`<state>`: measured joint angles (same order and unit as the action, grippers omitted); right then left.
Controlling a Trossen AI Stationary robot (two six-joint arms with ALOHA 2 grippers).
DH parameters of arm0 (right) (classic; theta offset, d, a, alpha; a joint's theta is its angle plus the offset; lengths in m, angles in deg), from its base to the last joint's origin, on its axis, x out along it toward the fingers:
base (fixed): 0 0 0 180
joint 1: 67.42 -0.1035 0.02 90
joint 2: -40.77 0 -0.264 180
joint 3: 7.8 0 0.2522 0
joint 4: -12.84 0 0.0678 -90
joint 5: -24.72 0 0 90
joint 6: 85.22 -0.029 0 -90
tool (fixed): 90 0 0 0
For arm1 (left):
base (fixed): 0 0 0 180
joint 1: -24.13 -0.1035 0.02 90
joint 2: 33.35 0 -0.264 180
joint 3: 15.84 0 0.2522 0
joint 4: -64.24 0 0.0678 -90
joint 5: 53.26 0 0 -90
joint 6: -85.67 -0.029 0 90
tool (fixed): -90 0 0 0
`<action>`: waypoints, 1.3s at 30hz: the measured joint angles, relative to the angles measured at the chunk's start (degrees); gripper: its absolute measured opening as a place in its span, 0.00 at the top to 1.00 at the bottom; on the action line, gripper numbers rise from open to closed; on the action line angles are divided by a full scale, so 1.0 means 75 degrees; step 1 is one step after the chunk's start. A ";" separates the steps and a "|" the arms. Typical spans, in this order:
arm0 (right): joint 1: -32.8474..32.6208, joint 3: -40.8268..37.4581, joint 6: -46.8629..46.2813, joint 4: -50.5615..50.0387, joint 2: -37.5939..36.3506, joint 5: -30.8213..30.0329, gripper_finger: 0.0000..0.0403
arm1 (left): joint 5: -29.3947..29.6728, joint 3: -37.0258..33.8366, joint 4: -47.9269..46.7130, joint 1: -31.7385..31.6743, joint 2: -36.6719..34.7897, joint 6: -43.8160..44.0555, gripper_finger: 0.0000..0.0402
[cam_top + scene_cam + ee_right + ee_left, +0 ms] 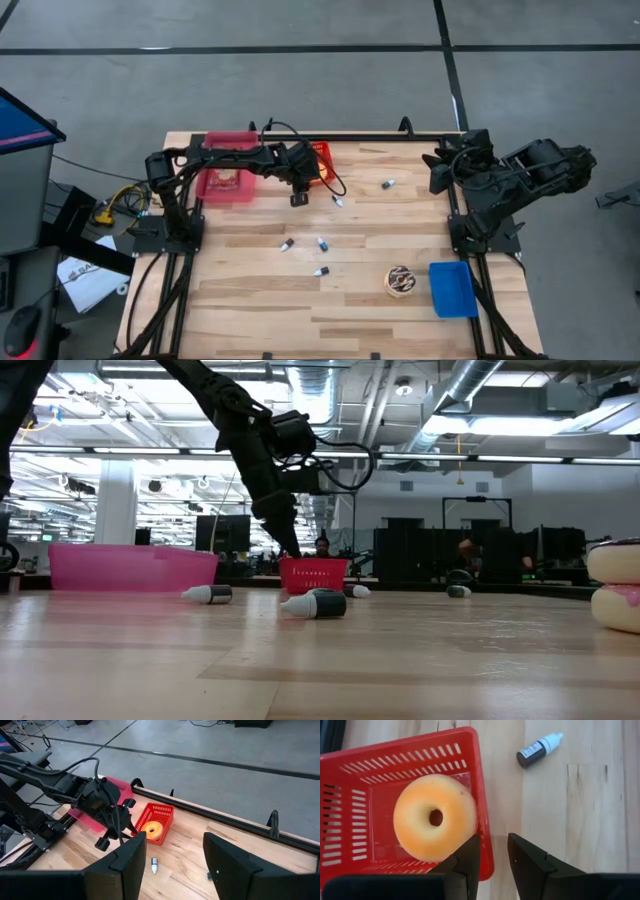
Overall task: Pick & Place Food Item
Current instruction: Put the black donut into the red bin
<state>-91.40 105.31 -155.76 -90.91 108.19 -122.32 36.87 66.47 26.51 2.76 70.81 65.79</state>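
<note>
A yellow-orange doughnut (435, 817) lies flat on the floor of a red slotted basket (370, 780) at the table's far middle (322, 155). My left gripper (494, 862) is closed on the basket's rim at its near corner. In the low view its fingertips (290, 548) are at the basket's rim (313, 563). My right gripper (175, 865) is open and waits high at the table's far right (440, 165), looking down at the basket (160, 812).
A pink bin (228, 175) stands left of the basket. Several small dark bottles (322, 243) lie scattered mid-table, one beside the basket (539, 749). A chocolate-iced doughnut (401, 280) and a blue tray (452, 288) sit at the near right.
</note>
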 joint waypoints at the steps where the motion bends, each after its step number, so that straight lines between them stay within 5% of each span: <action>1: 0.0000 0.0000 0.0000 0.0001 0.0011 0.0000 0.53 | 0.0042 0.0000 0.0000 0.0010 0.0000 -0.0103 0.77; 21: 0.0000 0.0000 -0.0140 0.0006 0.0054 0.0000 0.53 | 0.1283 -0.0495 0.0458 -0.0162 0.0003 -0.0980 0.77; 35: -0.0001 0.0000 -0.0138 0.0006 0.0054 0.0003 0.53 | 0.1371 -0.0495 0.0922 -0.0280 -0.0643 -0.0907 0.77; 39: -0.0001 0.0000 -0.0137 0.0006 0.0054 0.0021 0.53 | 0.0523 -0.0495 0.0858 -0.0311 -0.1270 -0.0424 0.77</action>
<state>-91.41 105.31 -156.79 -90.87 108.60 -122.16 40.79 62.75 32.94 0.43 61.28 62.61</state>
